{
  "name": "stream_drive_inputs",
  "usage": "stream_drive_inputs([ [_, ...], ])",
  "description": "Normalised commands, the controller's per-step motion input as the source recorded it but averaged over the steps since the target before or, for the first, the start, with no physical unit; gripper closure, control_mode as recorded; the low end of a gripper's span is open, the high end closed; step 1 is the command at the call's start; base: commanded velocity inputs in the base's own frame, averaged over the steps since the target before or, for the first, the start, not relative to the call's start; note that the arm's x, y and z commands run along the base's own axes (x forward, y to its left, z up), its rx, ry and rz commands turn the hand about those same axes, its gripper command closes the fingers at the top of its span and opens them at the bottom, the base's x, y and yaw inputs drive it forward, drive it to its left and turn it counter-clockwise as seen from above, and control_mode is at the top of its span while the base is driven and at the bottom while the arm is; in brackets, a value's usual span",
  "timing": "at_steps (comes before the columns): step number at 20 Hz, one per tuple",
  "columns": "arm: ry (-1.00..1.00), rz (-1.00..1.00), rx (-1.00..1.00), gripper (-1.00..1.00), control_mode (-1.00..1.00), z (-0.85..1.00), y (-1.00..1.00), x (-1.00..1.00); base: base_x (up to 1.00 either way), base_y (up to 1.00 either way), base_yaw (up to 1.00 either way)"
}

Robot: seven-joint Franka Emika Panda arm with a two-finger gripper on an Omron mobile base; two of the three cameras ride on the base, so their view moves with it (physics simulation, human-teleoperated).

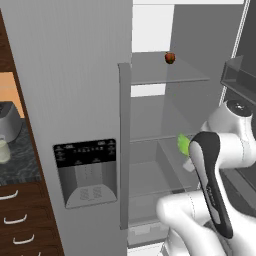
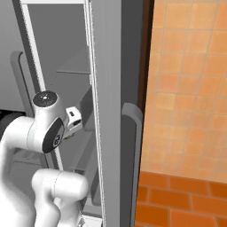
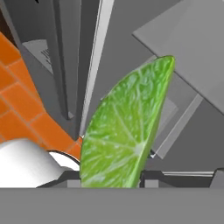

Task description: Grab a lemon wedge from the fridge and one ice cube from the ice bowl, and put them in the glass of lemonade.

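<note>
Green and glistening, the lemon wedge (image 3: 127,131) stands up between the two dark finger tips in the hand view, its pale rind edge running along one side and its cut face turned to the camera; the gripper (image 3: 111,177) is narrowed onto it and has it clamped. From the left base view the same wedge (image 1: 183,144) shows as a small green sliver just past the arm's dark-banded forearm, inside the open fridge (image 1: 75,90), at the level of a middle glass shelf. On a higher shelf sits a small reddish fruit (image 1: 170,58). At the far left, on the dark counter, stands the glass of lemonade (image 1: 4,150) beside a silver toaster (image 1: 9,120).
</note>
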Motion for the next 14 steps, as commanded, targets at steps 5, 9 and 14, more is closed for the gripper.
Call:
stream_drive_inputs([
  [5,0.00,0.00,0.00,1.00,1.00,0.00,0.00,0.00,-0.79,0.67,0.00],
  [9,0.00,0.00,0.00,1.00,1.00,0.00,0.00,0.00,-0.54,1.00,0.00],
  [14,0.00,0.00,0.00,1.00,1.00,0.00,0.00,0.00,-0.18,1.00,-0.01],
])
